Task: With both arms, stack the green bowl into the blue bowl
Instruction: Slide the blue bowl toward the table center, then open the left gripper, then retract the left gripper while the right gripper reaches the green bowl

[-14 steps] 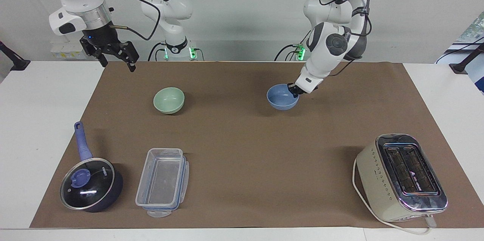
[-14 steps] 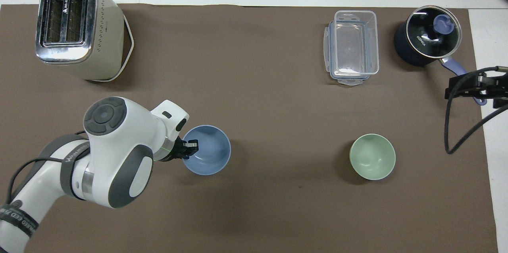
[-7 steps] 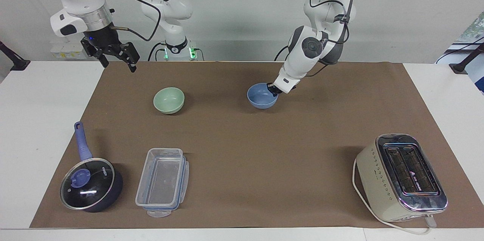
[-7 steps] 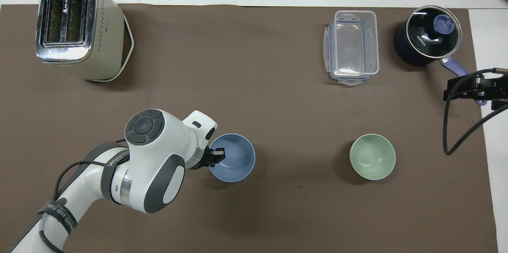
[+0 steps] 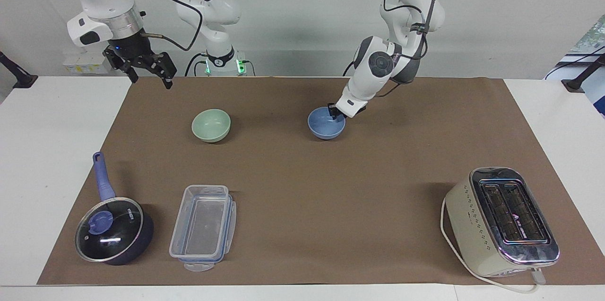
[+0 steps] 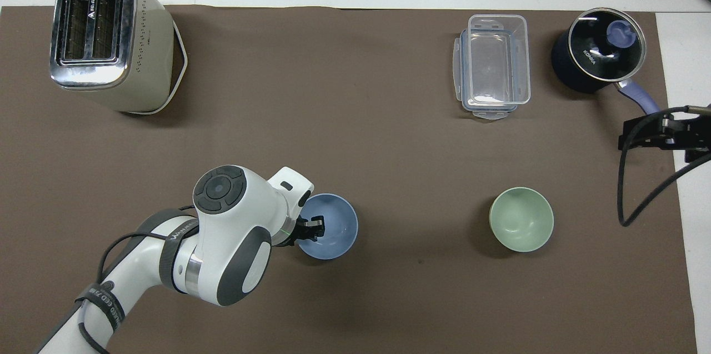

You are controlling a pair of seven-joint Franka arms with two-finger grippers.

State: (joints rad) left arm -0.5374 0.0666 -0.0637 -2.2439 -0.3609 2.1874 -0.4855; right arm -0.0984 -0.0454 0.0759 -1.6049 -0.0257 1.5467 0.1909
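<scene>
Nearest the robots, toward the middle of the table (image 5: 47,150), the blue bowl (image 5: 325,127) sat upright on a brown paper mat (image 5: 302,187). The left pincer (image 5: 334,113) was tilted down onto the rim on the bowl's robot-facing side. Over the last second the left arm had carried this bowl from the left arm's end of the mat toward the centre, so it sat closer to the green bowl (image 5: 211,125), though the two were still well apart. The bowl seemed to be set down. Whether the left pincer still clamped the rim or had begun to let go could not be told. The green bowl had not moved and stood empty and untouched, toward the right arm's end, about level with the blue one. The right pincer (image 5: 148,80) hung spread wide and holding nothing, raised over the mat's edge at that end, and had barely drifted. Judging from this, the receiving bowl looked placed, and fetching the green bowl was probably the right arm's job next. Farther from the robots stood a clear plastic container (image 5: 203,225) and, beside it, a dark lidded saucepan (image 5: 113,237) with a lilac handle. A cream and chrome toaster (image 5: 501,220) stood at the left arm's end. The table was white, and the wall by the arm bases was plain and pale.
</scene>
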